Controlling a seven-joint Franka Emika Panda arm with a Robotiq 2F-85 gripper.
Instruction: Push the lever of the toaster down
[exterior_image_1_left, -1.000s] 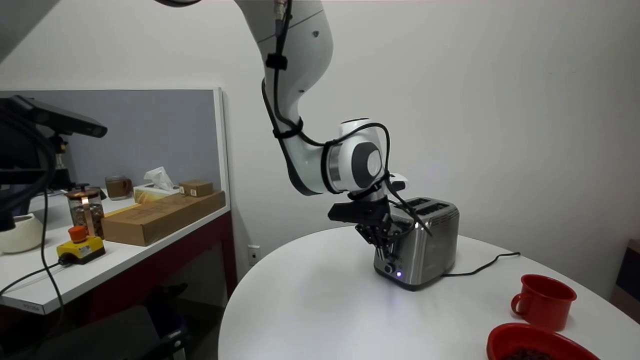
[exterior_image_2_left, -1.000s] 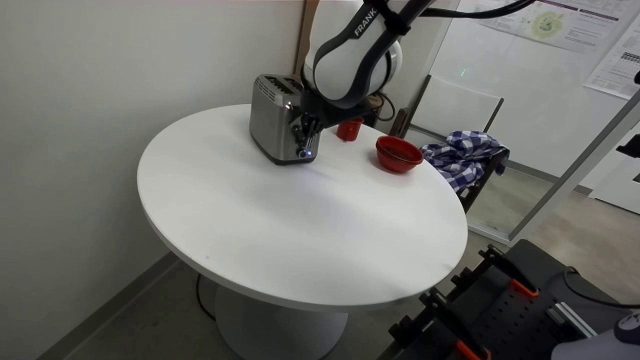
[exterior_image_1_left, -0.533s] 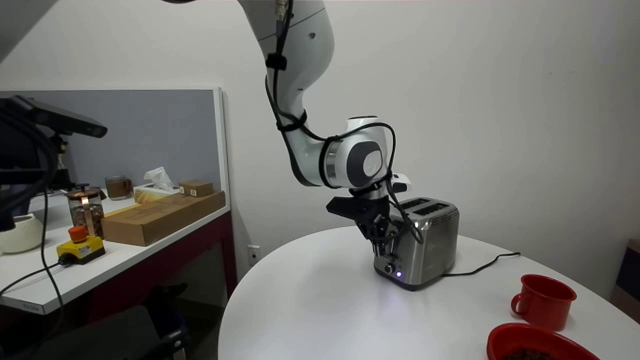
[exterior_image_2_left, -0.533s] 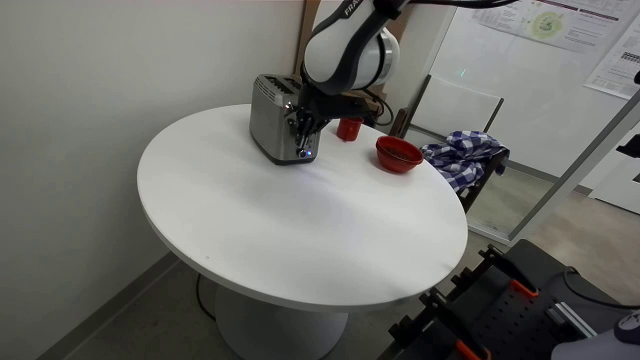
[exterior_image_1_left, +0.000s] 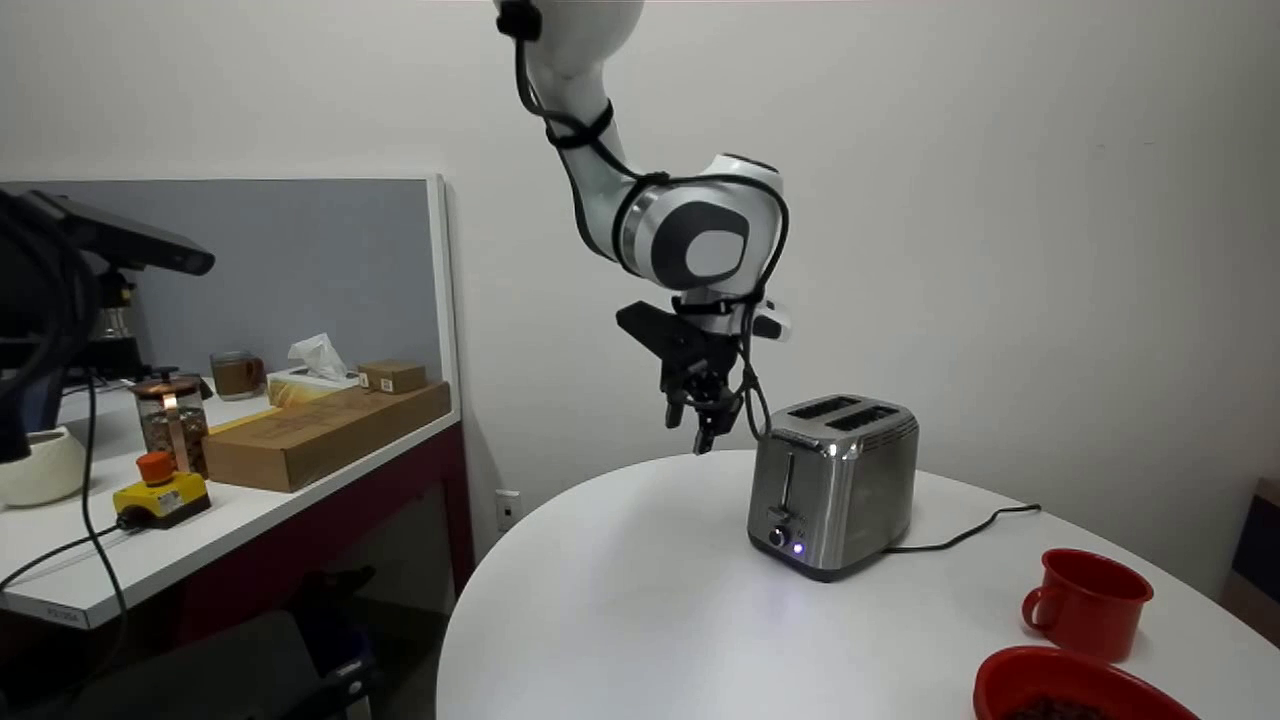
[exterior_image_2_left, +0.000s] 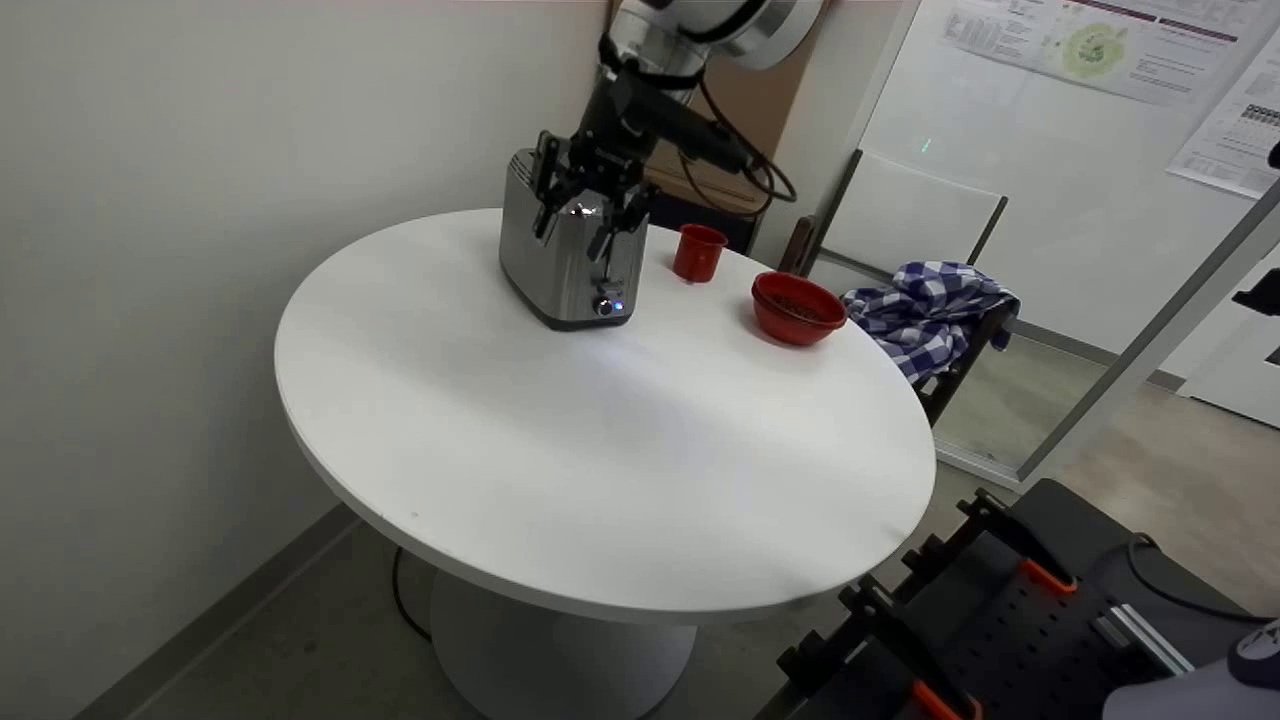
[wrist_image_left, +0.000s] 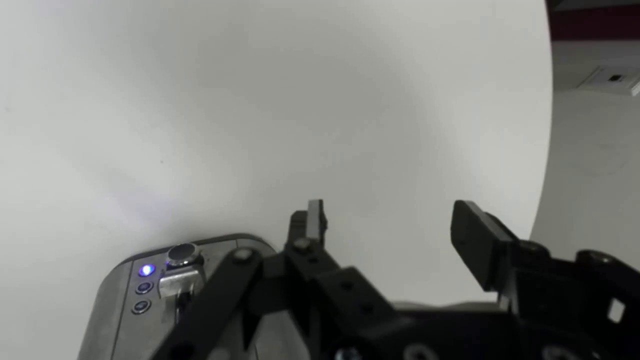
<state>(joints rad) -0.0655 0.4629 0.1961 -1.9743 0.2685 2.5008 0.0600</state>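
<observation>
The silver toaster (exterior_image_1_left: 868, 500) stands upright on a round white table. In an exterior view its lever (exterior_image_1_left: 779, 514) sits low in the vertical slot, just above the dial, and a small blue-violet light (exterior_image_1_left: 798, 548) is lit. From the wrist, the lever (wrist_image_left: 181, 281) shows beside the dial at lower left, partly behind a finger. My gripper (exterior_image_1_left: 690, 428) hangs in the air off the toaster's lever side, above the table and apart from the lever. Its jaws are spread with bare table seen between them in the wrist view (wrist_image_left: 387, 206). Nothing is held.
A red mug (exterior_image_1_left: 1092, 605) and a red bowl (exterior_image_2_left: 797, 310) with dark contents stand beyond the toaster. The toaster's black cord (exterior_image_1_left: 965, 540) runs across the table (exterior_image_2_left: 600, 450) towards its edge. A pale wall (exterior_image_2_left: 250, 120) rises close behind the toaster.
My gripper has risen and backed away from the toaster's front, and its jaws have opened. The lever and slot, covered by the gripper before, now show. The toaster has stayed in place.
</observation>
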